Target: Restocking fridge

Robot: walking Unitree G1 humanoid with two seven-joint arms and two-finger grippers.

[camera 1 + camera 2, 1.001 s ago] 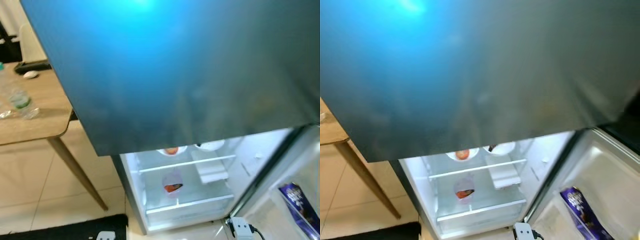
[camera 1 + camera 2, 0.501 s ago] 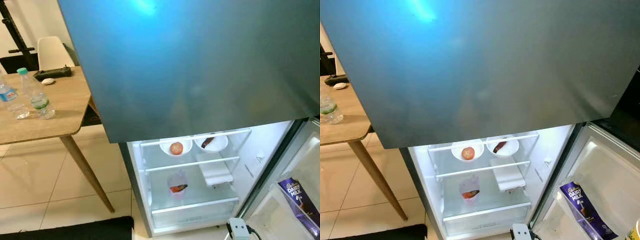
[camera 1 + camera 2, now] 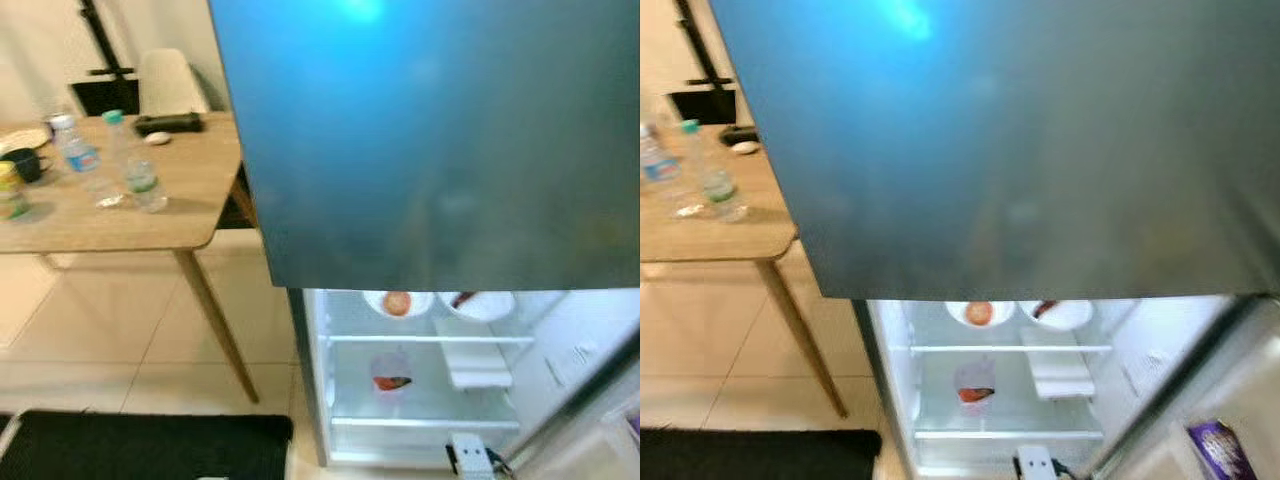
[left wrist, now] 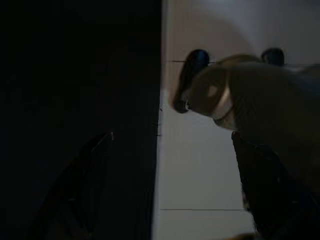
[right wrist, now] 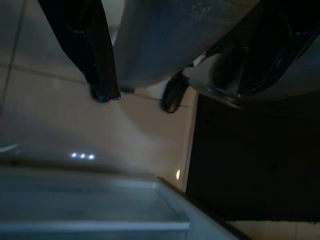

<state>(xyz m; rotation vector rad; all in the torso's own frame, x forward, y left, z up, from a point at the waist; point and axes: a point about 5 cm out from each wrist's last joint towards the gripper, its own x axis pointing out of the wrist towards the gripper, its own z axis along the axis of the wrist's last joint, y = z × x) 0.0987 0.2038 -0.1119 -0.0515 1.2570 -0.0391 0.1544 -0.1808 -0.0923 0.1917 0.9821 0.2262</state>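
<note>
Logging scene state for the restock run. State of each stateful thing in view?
Lower fridge door: open, interior lit.
Upper fridge door: shut.
Left bowl: holds a red fruit.
Right bowl: holds something dark.
Water bottles: upright on the table, capped.
Left end effector: open, empty.
Right end effector: open, empty.

The fridge door [image 3: 430, 140] is showing smooth, glossy dark metal with a blue sheen; the table [image 3: 110, 205] is looking like matt pale wood; the floor tiles [image 3: 120, 340] are gleaming; the bottles [image 3: 135, 175] are appearing clear plastic; the mat [image 3: 140, 445] is looking matt black
</note>
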